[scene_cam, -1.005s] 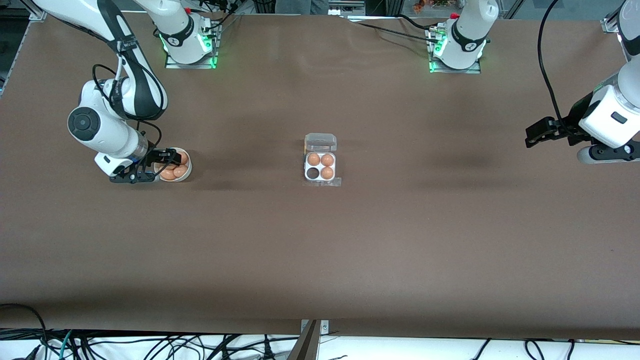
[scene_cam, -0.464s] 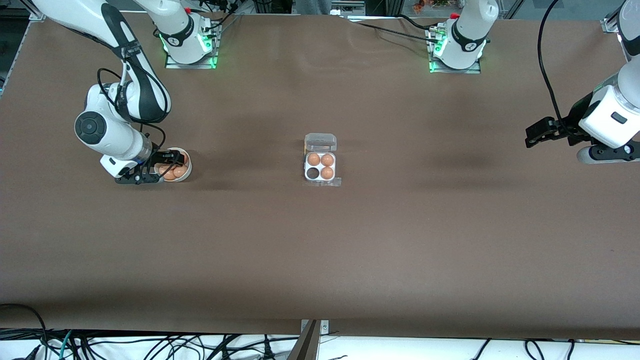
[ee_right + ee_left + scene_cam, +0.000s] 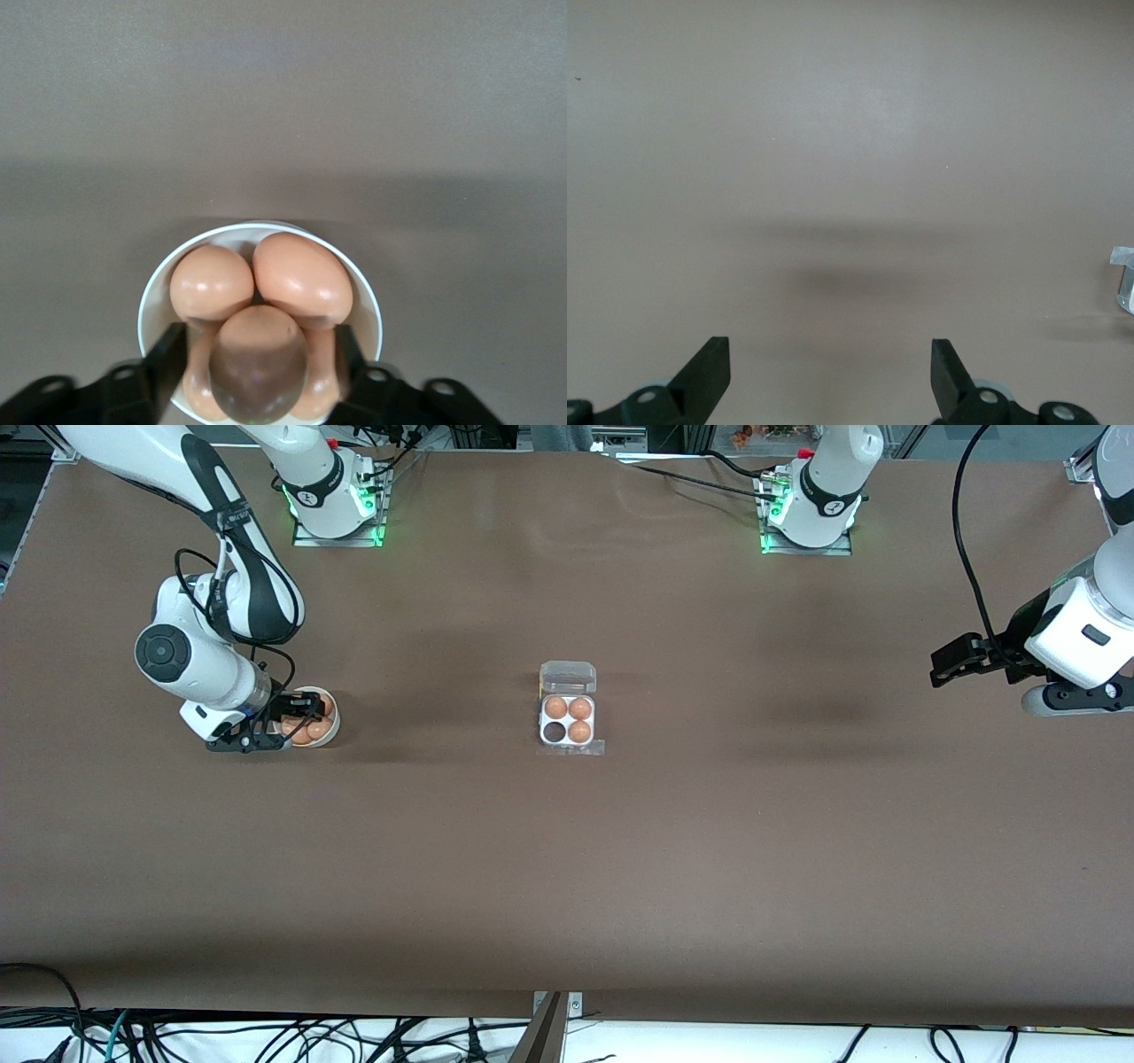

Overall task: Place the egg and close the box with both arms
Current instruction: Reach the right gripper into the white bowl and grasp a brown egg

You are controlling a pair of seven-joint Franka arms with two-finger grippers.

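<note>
The box (image 3: 567, 720) lies open mid-table, its clear lid (image 3: 568, 677) folded flat toward the robots. It holds three eggs, and one cell (image 3: 555, 732) is empty. My right gripper (image 3: 297, 722) is down in the white bowl (image 3: 335, 731) of eggs. In the right wrist view its open fingers (image 3: 173, 341) straddle the top egg (image 3: 259, 363) of the pile, with a gap showing on each side. My left gripper (image 3: 952, 664) is open and empty and waits above the table at the left arm's end. Its fingertips (image 3: 713, 359) show over bare table.
The bowl's rim (image 3: 266, 227) holds several eggs, two (image 3: 213, 285) resting against the top one. A corner of the box (image 3: 1123, 279) shows at the edge of the left wrist view. The brown table spreads wide around the box.
My right arm has shifted slightly toward the bowl, and its gripper has settled lower among the eggs. The left arm and the box have not moved.
</note>
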